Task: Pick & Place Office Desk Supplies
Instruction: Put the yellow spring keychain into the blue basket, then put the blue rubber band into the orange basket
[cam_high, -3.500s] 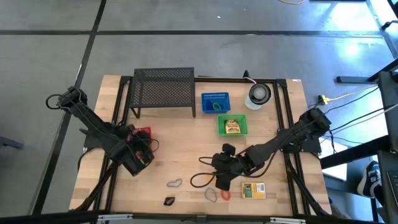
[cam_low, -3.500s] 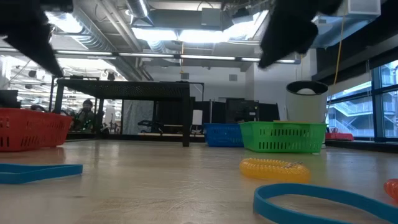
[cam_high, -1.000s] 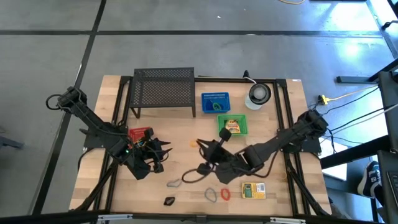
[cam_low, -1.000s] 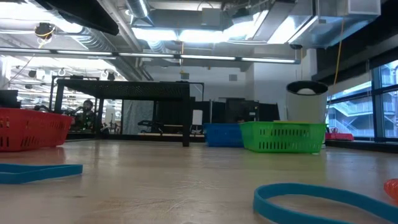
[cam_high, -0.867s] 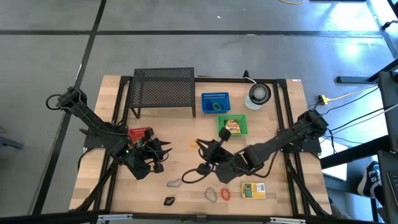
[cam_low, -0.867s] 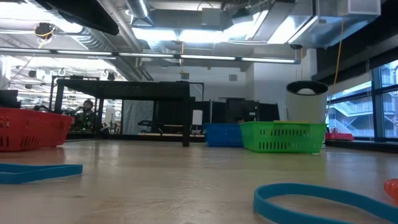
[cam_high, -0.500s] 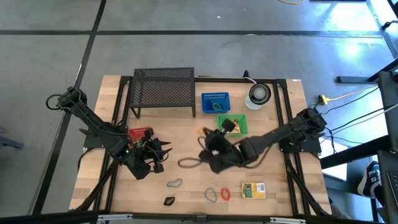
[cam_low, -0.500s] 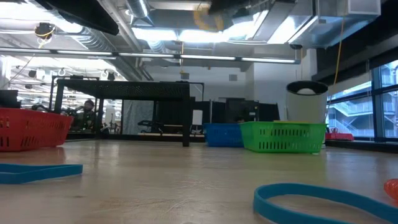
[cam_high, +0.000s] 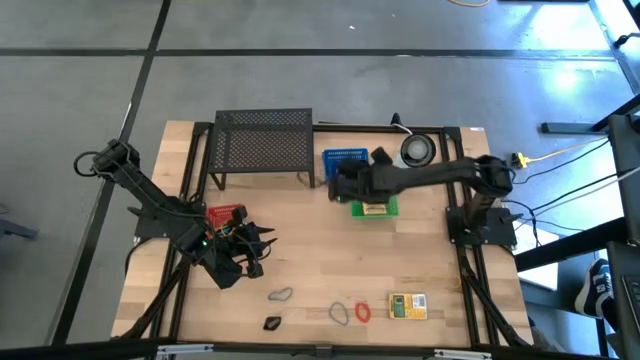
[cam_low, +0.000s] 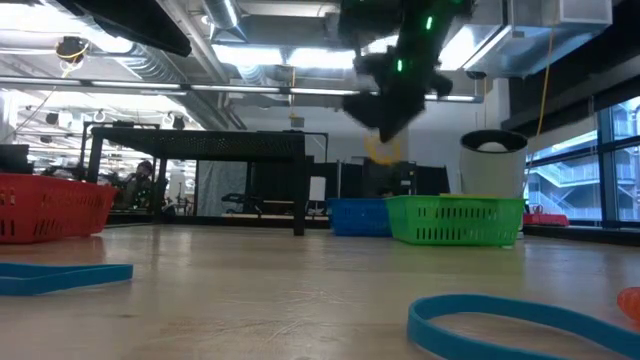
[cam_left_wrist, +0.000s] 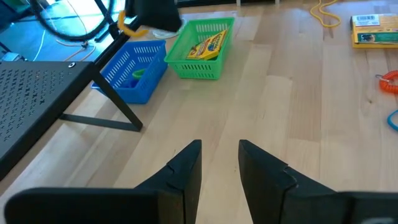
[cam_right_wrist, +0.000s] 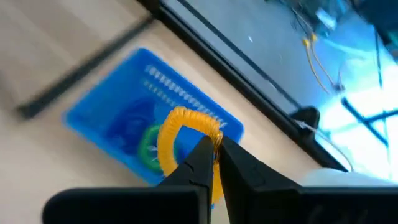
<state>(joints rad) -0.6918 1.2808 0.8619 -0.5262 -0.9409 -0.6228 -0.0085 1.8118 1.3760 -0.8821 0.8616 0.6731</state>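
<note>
My right jaws, clamped on a yellow loop, hang over the blue basket; next, release it inside. My left jaws wait parted above the tabletop.

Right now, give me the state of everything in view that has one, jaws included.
Right gripper: jaws shut on the yellow loop, held in the air above the blue basket.
Left gripper: jaws open, empty, above bare table.
Blue basket: upright, a green loop inside.
Green basket: upright, a yellow packet inside.
Red basket: upright on the table.
Yellow-green box: flat on the table.
</note>
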